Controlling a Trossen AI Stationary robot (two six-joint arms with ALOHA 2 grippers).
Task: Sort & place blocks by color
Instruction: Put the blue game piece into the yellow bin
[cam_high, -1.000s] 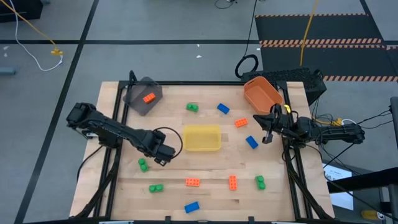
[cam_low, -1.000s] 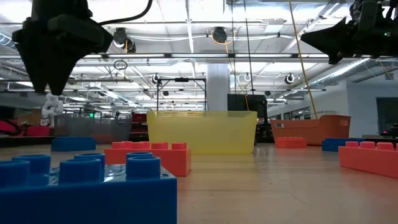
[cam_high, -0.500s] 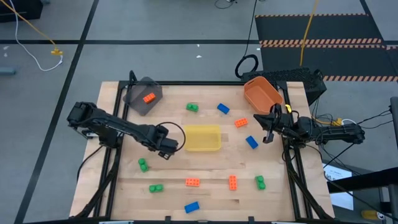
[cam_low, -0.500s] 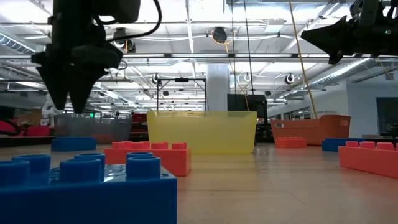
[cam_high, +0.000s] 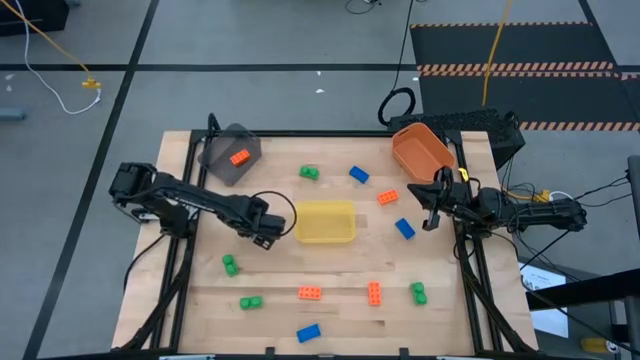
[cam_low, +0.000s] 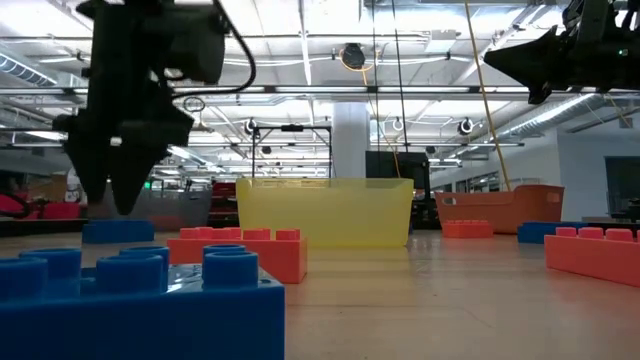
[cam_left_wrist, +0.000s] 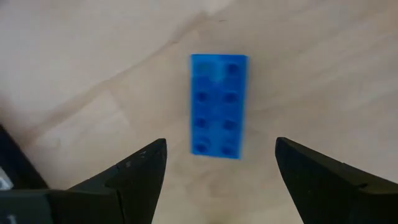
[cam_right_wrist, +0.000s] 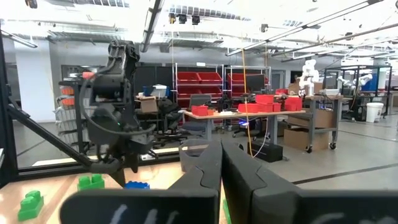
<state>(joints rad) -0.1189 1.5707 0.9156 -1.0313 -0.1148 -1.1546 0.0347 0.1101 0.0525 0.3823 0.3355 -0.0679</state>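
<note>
While apparently lying flat, blue block (cam_left_wrist: 217, 106) shows eight studs.

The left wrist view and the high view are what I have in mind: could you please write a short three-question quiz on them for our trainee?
1. True or false: the left pincer is shut on the blue block.
2. What colour is the block lying in the grey bin? A green, B orange, C blue.
3. Fill in: the ___ pincer is shut and holds nothing.

Key
1. False: it is open, and the blue block lies on the table beyond its fingers.
2. B: it is the orange block.
3. Right: the right pincer, beside the orange bin.
</note>
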